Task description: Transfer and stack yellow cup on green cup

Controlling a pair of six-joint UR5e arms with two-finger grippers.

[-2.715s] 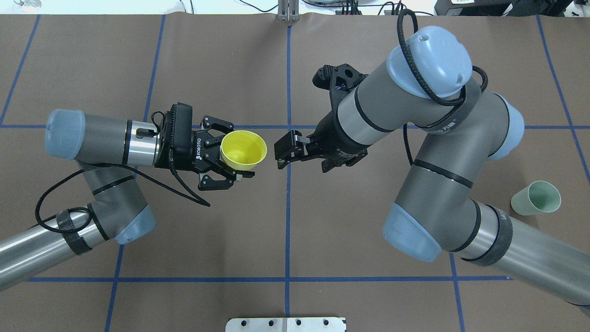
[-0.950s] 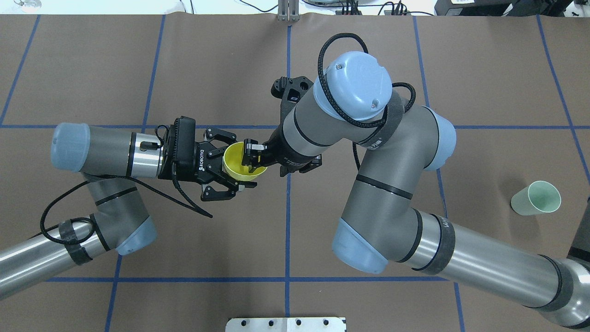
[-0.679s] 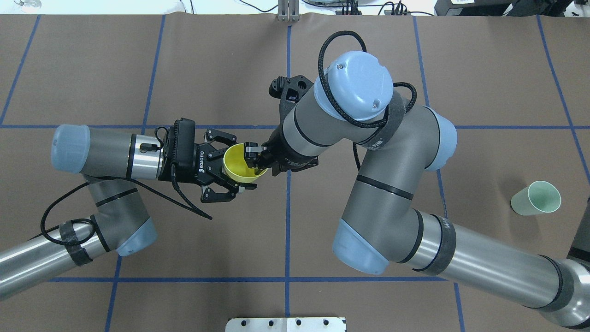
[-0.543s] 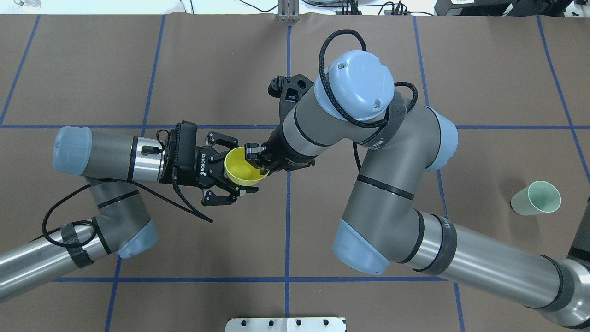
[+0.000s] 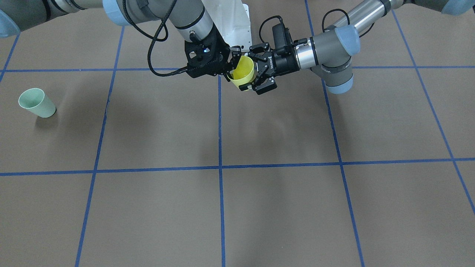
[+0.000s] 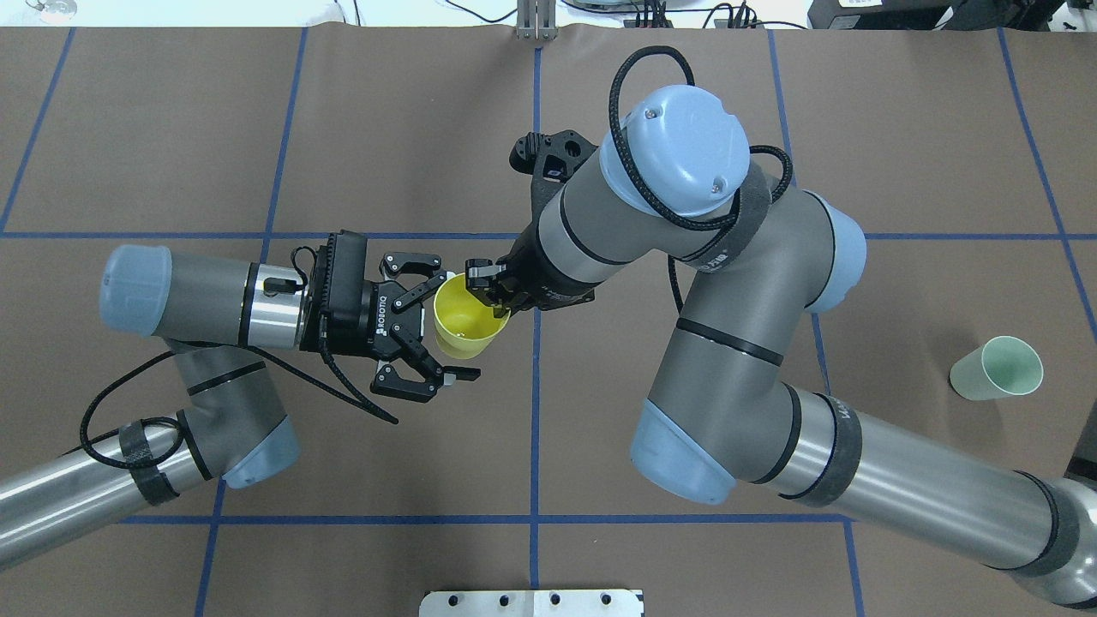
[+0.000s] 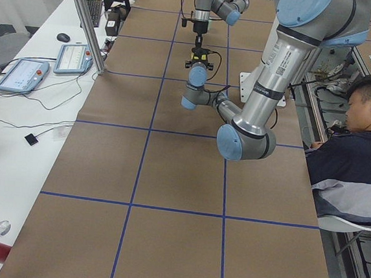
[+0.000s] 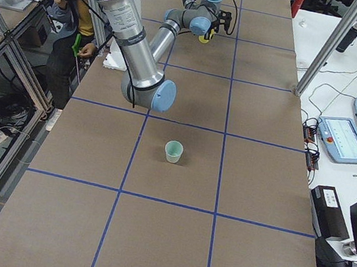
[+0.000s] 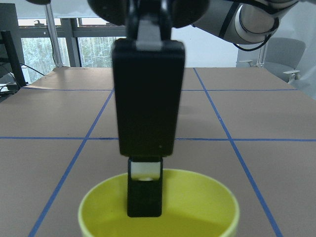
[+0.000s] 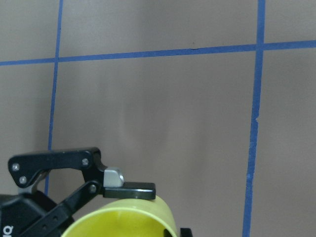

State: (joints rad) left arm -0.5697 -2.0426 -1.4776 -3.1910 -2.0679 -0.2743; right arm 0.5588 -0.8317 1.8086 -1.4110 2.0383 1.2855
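Left arm: comes in level from the side with the wrist horizontal. The left gripper (image 6: 456,315) is spread wide, one finger on each side of the yellow cup (image 6: 467,321).
Right arm: elbow high, wrist angled down. The right gripper (image 6: 490,290) is pinched on the cup's rim, one finger inside and one outside.
Yellow cup: held in the air over the table's (image 6: 386,128) middle, mouth up and slightly tilted.
Green cup (image 6: 998,368): upright on the robot's right side of the table, well apart.
Materials: both cups are smooth, tapered plastic without handles. The table has a matte brown cover with blue tape lines (image 6: 535,428).
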